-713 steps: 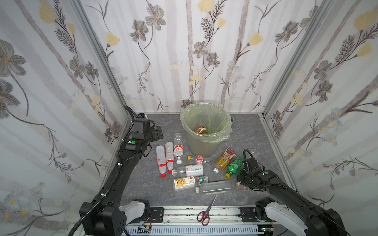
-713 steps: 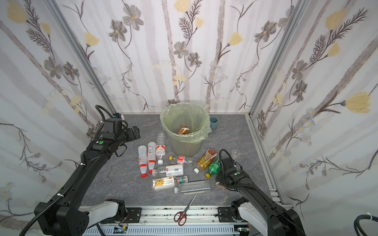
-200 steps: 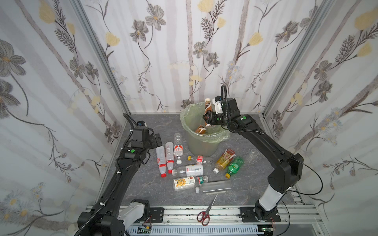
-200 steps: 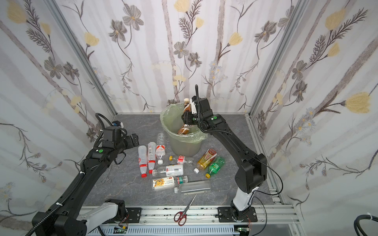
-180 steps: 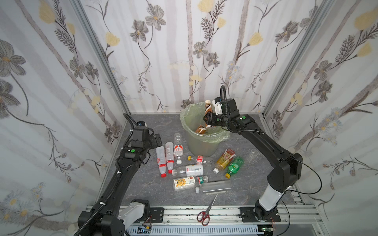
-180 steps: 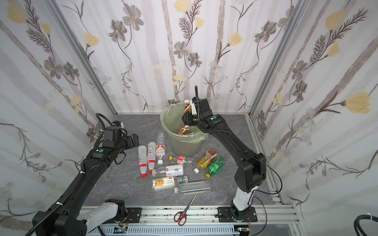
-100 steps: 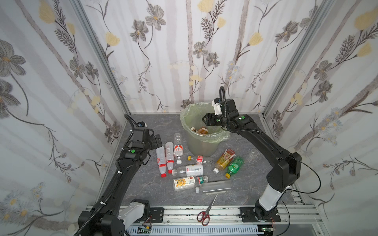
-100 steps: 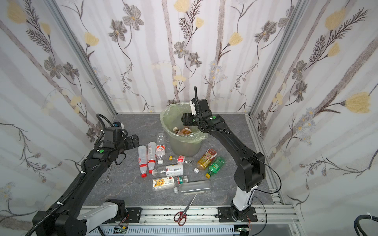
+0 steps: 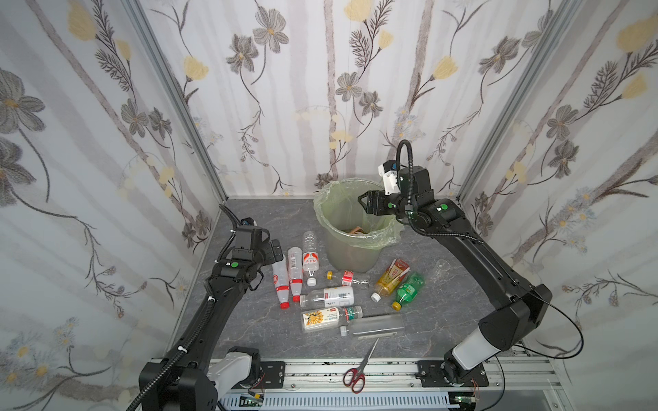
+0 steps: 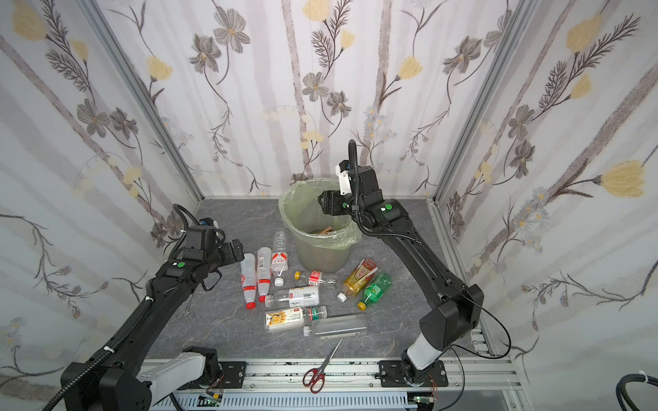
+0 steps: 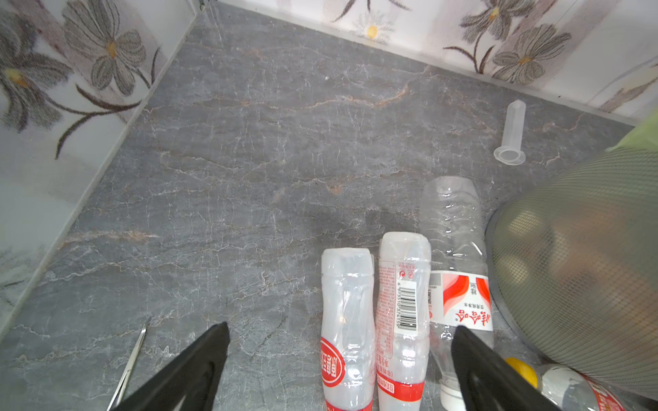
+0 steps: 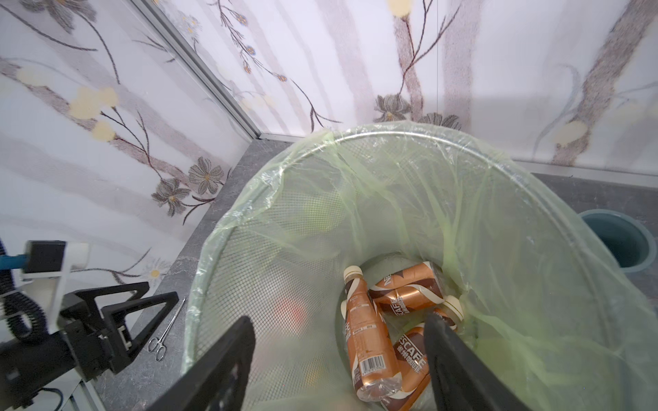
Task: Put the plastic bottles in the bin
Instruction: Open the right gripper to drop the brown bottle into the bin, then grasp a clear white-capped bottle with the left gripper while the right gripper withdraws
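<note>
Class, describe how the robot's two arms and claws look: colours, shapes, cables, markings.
Both the left arm and right arm are black jointed links on a pale grey base segment. Each has a round green dot near the wrist and a black corrugated cable looping over it. The left claw and right claw have black triangular fingers. A white mount sits behind the right claw.

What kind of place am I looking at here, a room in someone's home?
Most likely a robot test booth, not a home: flowered panels wall in a small grey floor, two black arms are mounted on a front rail, and plastic bottles lie beside a lined bin.
</note>
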`<state>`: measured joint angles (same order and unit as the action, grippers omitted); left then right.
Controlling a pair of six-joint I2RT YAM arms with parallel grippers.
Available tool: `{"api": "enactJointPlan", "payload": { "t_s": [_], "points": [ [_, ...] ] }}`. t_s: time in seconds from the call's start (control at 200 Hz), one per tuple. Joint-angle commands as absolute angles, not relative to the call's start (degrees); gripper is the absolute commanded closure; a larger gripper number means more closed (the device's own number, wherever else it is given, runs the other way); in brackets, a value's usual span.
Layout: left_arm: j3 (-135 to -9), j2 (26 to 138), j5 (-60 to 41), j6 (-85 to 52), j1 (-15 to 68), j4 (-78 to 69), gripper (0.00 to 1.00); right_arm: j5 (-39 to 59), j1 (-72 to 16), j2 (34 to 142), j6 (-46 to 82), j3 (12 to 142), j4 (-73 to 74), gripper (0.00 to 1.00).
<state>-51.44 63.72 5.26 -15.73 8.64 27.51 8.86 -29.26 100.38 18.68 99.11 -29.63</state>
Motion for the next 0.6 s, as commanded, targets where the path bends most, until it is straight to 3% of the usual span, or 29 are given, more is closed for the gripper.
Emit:
{"api": "enactJointPlan", "payload": {
  "t_s": [0.0, 0.595],
  "points": [
    [-49.4, 64.4, 4.7, -18.5, 8.6, 26.7, 0.00, 7.9, -28.7, 98.0, 15.8, 99.3, -26.5, 0.23],
    [-42.5, 68.6, -1.3, -23.0, 8.7, 21.6, 0.04, 13.7, -23.1, 87.0, 15.3, 85.7, -18.8, 0.20]
  ]
}}
